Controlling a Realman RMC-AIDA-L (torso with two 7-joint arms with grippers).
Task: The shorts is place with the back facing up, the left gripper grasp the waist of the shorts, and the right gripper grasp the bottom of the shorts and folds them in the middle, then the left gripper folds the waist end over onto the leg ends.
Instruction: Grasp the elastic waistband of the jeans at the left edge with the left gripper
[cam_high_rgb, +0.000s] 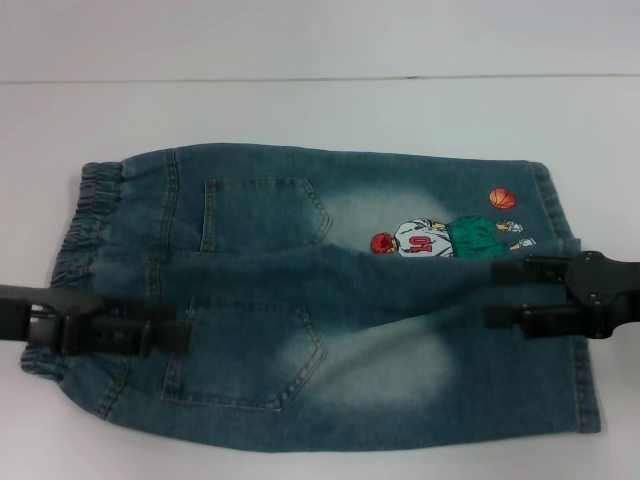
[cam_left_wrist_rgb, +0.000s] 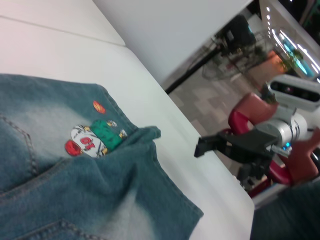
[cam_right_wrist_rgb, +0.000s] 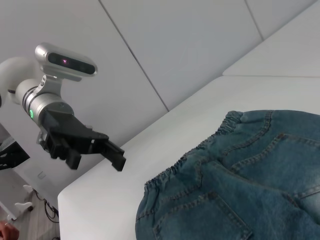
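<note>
Both grippers poised over shorts (cam_high_rgb: 330, 290), nothing grasped yet.
Shorts lie flat on surface (cam_high_rgb: 320, 110), back up; left gripper (cam_high_rgb: 175, 325) over waist, right gripper (cam_high_rgb: 500, 293) over hem (pre-fold), jaws of both open, empty.

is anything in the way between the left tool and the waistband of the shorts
Nothing visible. The left tool hovers over the shorts by the waistband, with only bare denim under it. The right tool is at the leg end, well clear.
</note>
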